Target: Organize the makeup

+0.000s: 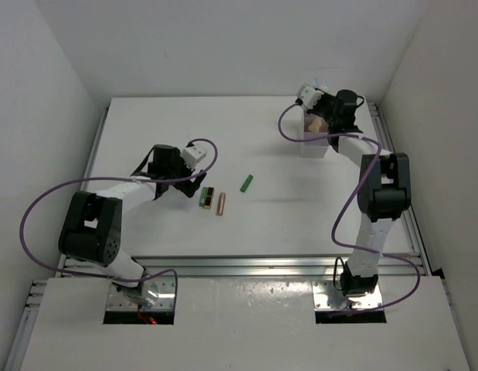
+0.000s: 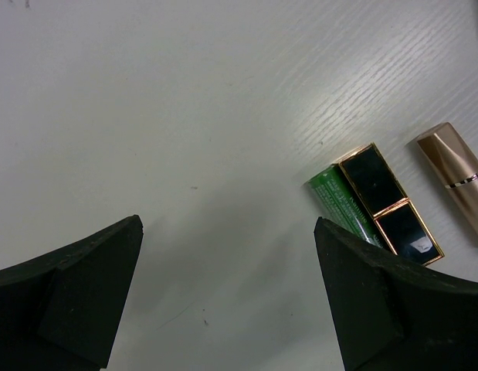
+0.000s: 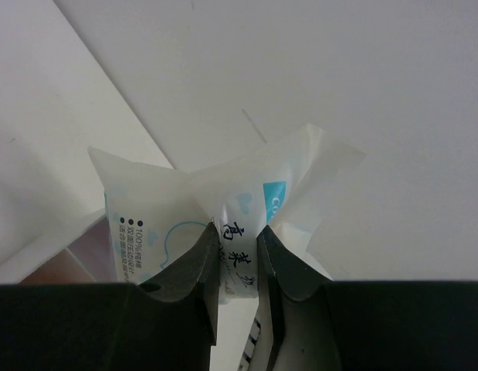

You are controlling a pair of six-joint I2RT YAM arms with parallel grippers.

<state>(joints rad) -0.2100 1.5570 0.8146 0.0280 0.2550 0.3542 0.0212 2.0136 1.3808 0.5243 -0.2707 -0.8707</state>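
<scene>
Because my right wrist hangs over the white tray (image 1: 314, 145), most of it is hidden; only a peach sponge (image 1: 316, 124) peeks out. My right jaws pinch the crumpled white-blue packet (image 3: 246, 205) above the tray, covering its lower part. The bench (image 1: 169, 116) and walls are white. Well left of the tray lie the green tube (image 1: 246, 183), the lipstick (image 1: 221, 203) and the dark stick (image 1: 207, 198). Farther still, my left jaws are spread wide, low, arm bent.

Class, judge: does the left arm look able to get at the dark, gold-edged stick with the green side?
Probably yes: the left gripper is open and empty, and the dark, gold-edged stick lies close by, nothing between.
</scene>
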